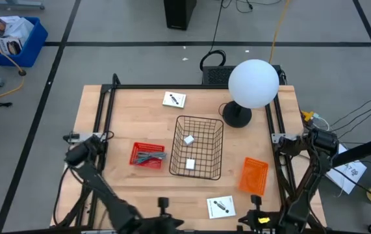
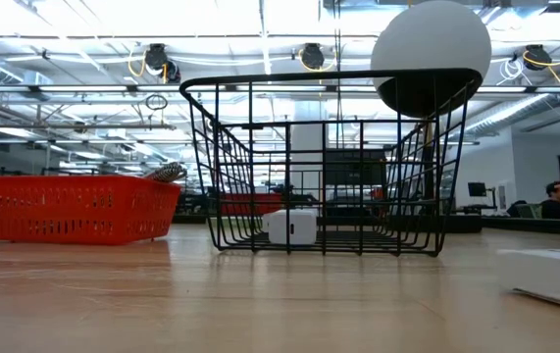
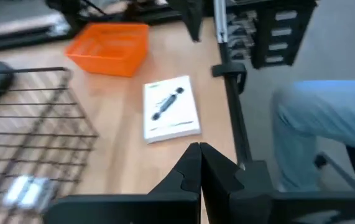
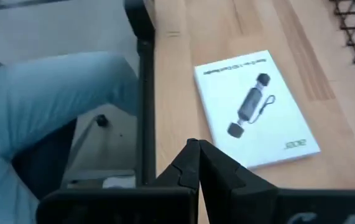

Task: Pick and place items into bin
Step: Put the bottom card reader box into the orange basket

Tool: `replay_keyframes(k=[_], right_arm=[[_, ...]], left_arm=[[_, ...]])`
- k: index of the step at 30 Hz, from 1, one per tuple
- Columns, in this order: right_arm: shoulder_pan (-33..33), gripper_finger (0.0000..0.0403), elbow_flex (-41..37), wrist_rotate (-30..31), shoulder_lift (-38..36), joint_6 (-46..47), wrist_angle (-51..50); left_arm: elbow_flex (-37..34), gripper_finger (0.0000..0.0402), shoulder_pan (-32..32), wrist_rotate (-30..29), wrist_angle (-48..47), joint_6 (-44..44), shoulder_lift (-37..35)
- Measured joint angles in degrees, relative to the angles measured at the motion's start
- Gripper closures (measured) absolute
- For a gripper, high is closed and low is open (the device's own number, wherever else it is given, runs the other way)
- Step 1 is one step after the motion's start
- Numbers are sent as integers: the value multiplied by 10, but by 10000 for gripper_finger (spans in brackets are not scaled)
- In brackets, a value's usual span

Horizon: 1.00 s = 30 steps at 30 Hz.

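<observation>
Two blocks [image 1: 189,139] already in, sitting apart on the floor of the wire basket [image 1: 219,133] at mid-frame in the high view; also showing up white through the wires in the low view. Seeing grey bent bits [image 1: 149,156] lying in the red tray [image 1: 136,151] just left of the basket. Still waiting out on the table [image 1: 127,117]: one card [image 1: 174,99] above the basket near the top edge, another card [image 1: 221,207] down by the bottom edge, below the basket and left of the orange tray [image 1: 253,175]. Hanging near that lower card: left gripper [image 3: 200,162], pinched fully closed, gripping nothing. Same deal with the right gripper [image 4: 196,158], closed tight and empty, hovering beside the card. Also catching a person's jeans leg [image 4: 53,93] just off the table edge in both wrist views.
</observation>
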Motion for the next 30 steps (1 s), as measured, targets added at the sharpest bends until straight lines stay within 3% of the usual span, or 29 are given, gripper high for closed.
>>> replay_keyframes(k=[4, 8, 12, 16, 30], right_arm=[[0, 403, 9, -44, 0, 60, -72], [0, 403, -5, -85, 3, 120, -142], [-2, 403, -25, -105, 3, 138, -133], [-8, 403, -36, -112, 3, 139, -121], [-40, 403, -88, -140, 3, 135, -42]], left_arm=[[19, 401, 38, 88, -12, 4, 32], [21, 401, 73, 95, -2, 17, 33], [21, 401, 109, 212, 2, -6, 34], [21, 401, 136, 267, -7, -53, 34], [21, 401, 151, 333, -7, -54, 99]])
